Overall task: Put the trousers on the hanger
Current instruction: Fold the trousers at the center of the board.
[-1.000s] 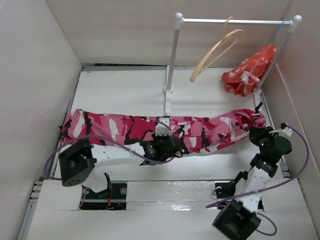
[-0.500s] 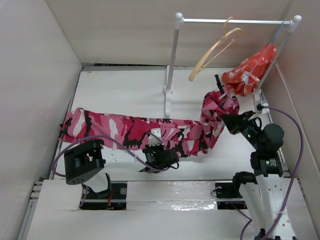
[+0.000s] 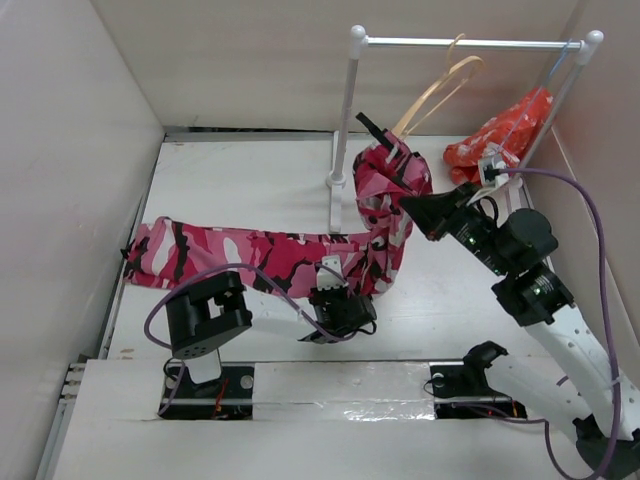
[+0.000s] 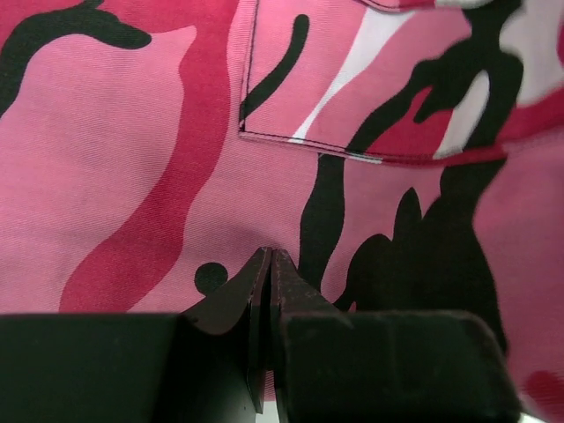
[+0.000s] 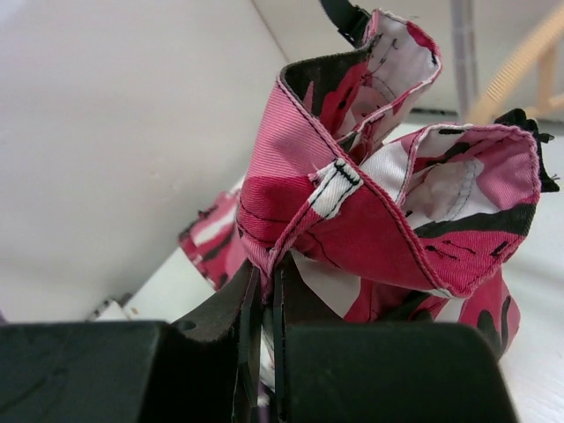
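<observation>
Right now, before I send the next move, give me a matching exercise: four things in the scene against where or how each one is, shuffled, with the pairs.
Things:
1. right gripper
2. left gripper
3. hanger
4. orange-red cloth

Places or states:
A. hooked on the rail
B. shut, low against the trousers where they lie on the table
C. bunched by the rack's right post
D. shut on the trousers' raised end

Pairs: 1-D, 2-B, 3-A, 4-C

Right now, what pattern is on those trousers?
The trousers are pink, red, white and black camouflage, clearest in the left wrist view.
</observation>
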Controlling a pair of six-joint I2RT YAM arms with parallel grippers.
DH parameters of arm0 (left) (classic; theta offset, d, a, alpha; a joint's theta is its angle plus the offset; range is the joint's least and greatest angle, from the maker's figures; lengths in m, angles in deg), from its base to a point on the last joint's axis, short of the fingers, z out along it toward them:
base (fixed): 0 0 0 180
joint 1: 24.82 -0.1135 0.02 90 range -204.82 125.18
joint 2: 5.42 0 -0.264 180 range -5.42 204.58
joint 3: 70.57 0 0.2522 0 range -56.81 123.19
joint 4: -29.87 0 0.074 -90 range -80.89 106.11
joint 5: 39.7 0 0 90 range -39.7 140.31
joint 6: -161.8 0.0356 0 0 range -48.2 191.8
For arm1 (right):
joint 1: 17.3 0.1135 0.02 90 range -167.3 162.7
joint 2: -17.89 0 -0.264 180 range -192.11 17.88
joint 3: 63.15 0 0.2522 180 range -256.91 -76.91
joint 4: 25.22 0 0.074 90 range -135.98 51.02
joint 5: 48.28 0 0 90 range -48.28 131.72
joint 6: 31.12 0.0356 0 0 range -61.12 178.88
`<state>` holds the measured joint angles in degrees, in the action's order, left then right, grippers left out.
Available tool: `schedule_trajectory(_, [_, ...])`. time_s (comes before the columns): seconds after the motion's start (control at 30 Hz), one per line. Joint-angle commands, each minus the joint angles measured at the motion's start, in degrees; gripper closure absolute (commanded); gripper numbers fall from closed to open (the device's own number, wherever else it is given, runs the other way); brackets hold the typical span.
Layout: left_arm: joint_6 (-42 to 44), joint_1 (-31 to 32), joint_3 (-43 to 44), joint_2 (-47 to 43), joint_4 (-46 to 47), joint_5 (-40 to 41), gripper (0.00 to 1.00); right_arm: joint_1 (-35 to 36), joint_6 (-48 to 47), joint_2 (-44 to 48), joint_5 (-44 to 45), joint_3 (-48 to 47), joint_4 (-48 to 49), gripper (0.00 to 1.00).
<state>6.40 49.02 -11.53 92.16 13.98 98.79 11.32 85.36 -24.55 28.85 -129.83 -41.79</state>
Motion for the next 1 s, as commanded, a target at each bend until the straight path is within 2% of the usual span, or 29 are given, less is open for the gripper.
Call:
schedule_trajectory(0.0, [1.16, 0.25, 1.48, 3.67, 4.06, -5.07, 1.0, 4.94, -0.55, -1.69, 6.97, -8.76, 8.17, 1.0])
schedule_trajectory(0.1, [4.23, 0.25, 2.88, 5.07, 8.1, -6.65, 1.0, 8.29, -0.81, -3.35, 11.35, -12.02, 8.61, 1.0])
schedule_trajectory(0.33, [10.64, 1.39, 10.34, 9.37, 15.92, -12.79, 1.0, 9.0, -3.8, -1.95, 15.4, -18.87, 2.99, 1.0])
schedule_trajectory(0.4, [13.1, 2.17, 15.0, 10.52, 16.19, -13.42, 1.0, 9.0, -4.24, -1.42, 16.11, -19.58, 1.07, 1.0])
schedule_trajectory(0.5, [13.29, 4.73, 19.49, 10.18, 12.87, -9.31, 1.0, 9.0, -5.12, -3.34, 14.71, -21.34, -0.96, 1.0])
schedule_trajectory(0.57, [13.72, 5.35, 18.37, 6.24, 10.84, -6.57, 1.0, 10.48, -6.35, -5.02, 14.71, -22.39, -1.32, 1.0])
schedule_trajectory(0.63, [15.3, 5.35, 15.38, -0.94, 11.36, -5.78, 0.9, 12.24, -7.14, -7.91, 15.93, -22.66, -0.8, 1.0])
schedule_trajectory(0.67, [15.74, 5.35, 11.97, -3.69, 11.27, -4.56, 0.77, 12.77, -7.23, -8.88, 16.37, -22.66, -0.36, 1.0])
schedule_trajectory(0.7, [15.92, 5.35, 10.2, -6.76, 10.92, -3.85, 0.7, 13.38, -7.41, -10.11, 16.64, -22.75, 0.51, 1.0])
schedule_trajectory(0.73, [16.45, 4.82, 7.05, -13.14, 9.7, -2.19, 0.6, 14.09, -7.76, -12.3, 17.43, -22.83, 1.48, 1.0])
schedule_trajectory(0.8, [16.8, 2.82, 4.31, -19.68, 7.85, -1.73, 0.55, 14.09, -7.85, -14.68, 18.05, -23.01, 2.19, 1.0])
schedule_trajectory(0.83, [16.72, 1.84, 3.16, -26.41, 5.23, -1.99, 0.55, 14.09, -7.76, -15.74, 18.05, -23.18, 2.19, 1.0])
schedule_trajectory(0.97, [16.19, -1.07, -2.9, -43.67, -0.58, -1.21, 0.55, 15.49, -7.49, -21.62, 17.96, -23.89, 6.14, 1.0])
